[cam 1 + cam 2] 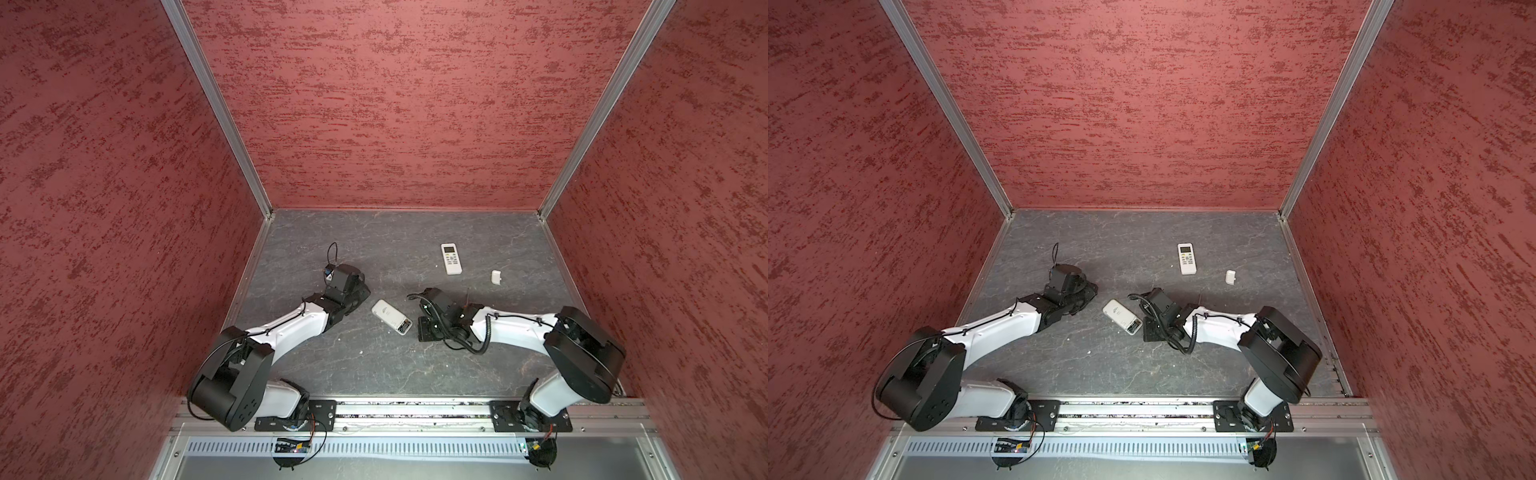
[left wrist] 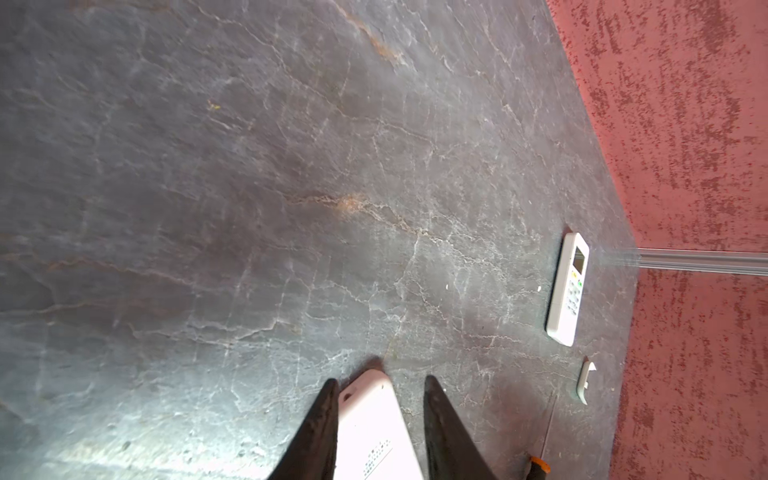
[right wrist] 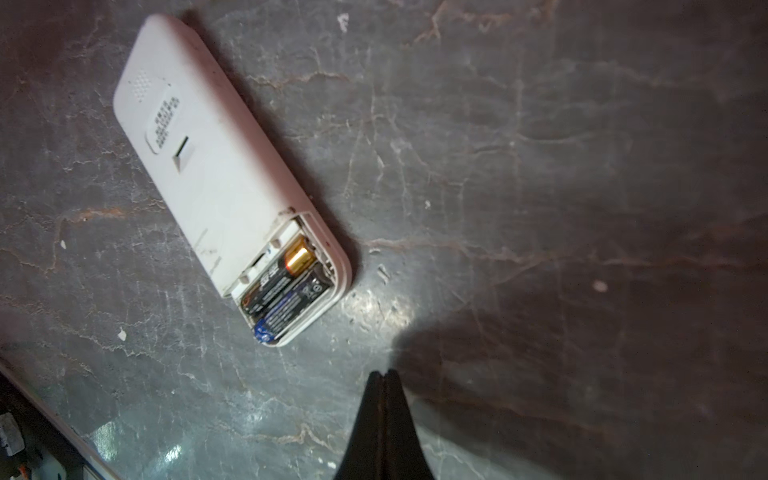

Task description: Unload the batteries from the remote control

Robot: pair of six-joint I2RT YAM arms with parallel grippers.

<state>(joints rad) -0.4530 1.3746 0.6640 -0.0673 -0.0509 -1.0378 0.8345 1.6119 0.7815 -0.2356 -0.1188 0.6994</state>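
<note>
Red textured walls (image 1: 395, 104) are set round a grey stone-look tabletop (image 1: 374, 241), w/ both arms reached in toward the middle. Diagonally btwn the grippers is laid a face-down remote (image 3: 208, 158). Its cover is off at one end, so the batteries (image 3: 286, 286) are exposed, seated side by side in the compartment (gold end shown on one, blue end on the other). None is seen out on the table yet.

The remote's rounded far end is hovered over by the left gripper (image 2: 380, 379), fingers (image 2: 324, 419) part open. This is prob. in readiness to pin the body so it isn't dragged when a cell is pried.

Just off the open end, the right gripper (image 3: 384, 374) is held w/ jaws pressed together & nothing btwn them. The closed tip is likely meant as a narrow pick for levering a battery out.

A 2nd remote (image 1: 451, 258), face-up, and a small white cover (image 1: 496, 277) are parked toward the back right, well apart from the work. An orange-handled screwdriver (image 2: 540, 463) is glimpsed near the right arm, not gripped.
</note>
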